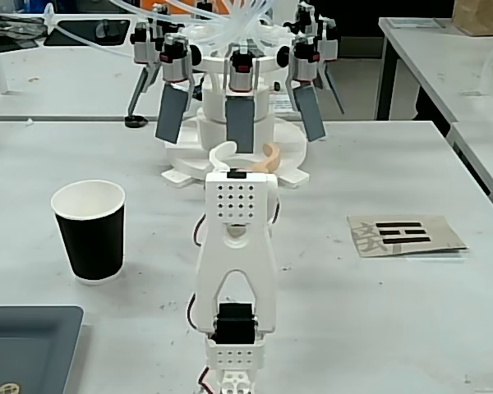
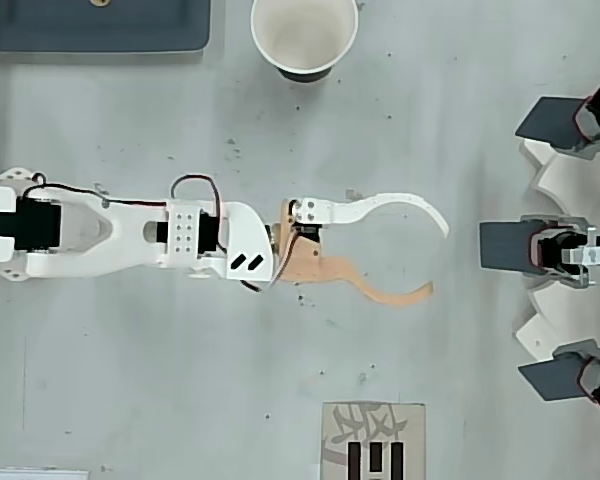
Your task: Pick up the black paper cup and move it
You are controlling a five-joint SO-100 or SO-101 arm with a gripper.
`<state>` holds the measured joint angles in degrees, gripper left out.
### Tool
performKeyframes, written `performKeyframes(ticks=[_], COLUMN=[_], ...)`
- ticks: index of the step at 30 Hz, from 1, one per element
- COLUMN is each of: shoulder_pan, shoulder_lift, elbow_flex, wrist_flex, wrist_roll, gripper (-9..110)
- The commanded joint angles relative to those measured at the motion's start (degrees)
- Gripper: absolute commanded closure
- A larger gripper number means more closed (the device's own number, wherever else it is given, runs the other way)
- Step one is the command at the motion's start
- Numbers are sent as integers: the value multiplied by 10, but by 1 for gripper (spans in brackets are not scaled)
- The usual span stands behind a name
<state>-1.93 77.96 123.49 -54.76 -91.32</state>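
The black paper cup (image 1: 89, 231) stands upright on the grey table, left of the arm in the fixed view, its white inside showing. From overhead the black paper cup (image 2: 304, 37) sits at the top edge, well above the arm's line. My gripper (image 2: 438, 258) is open, one white curved finger and one tan finger (image 2: 380, 290) spread wide with nothing between them. It points toward the right of the overhead view, away from the cup. In the fixed view the gripper (image 1: 245, 156) is mostly hidden behind the white arm (image 1: 235, 246).
A white multi-armed device with grey paddles (image 1: 240, 107) stands just beyond the gripper; its paddles (image 2: 555, 248) line the overhead view's right edge. A printed card (image 1: 404, 234) lies on the right. A dark tray (image 1: 29, 345) sits at the front left corner.
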Motion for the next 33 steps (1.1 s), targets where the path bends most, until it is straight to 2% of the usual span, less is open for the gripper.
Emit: performKeyframes(ticks=[1, 18, 33], shoulder_pan=[5, 5, 4], shoulder_lift=[40, 140, 216], elbow_flex=[12, 191, 306], wrist_flex=[-36, -149, -219], wrist_roll=[-4, 56, 115], gripper=[90, 87, 78])
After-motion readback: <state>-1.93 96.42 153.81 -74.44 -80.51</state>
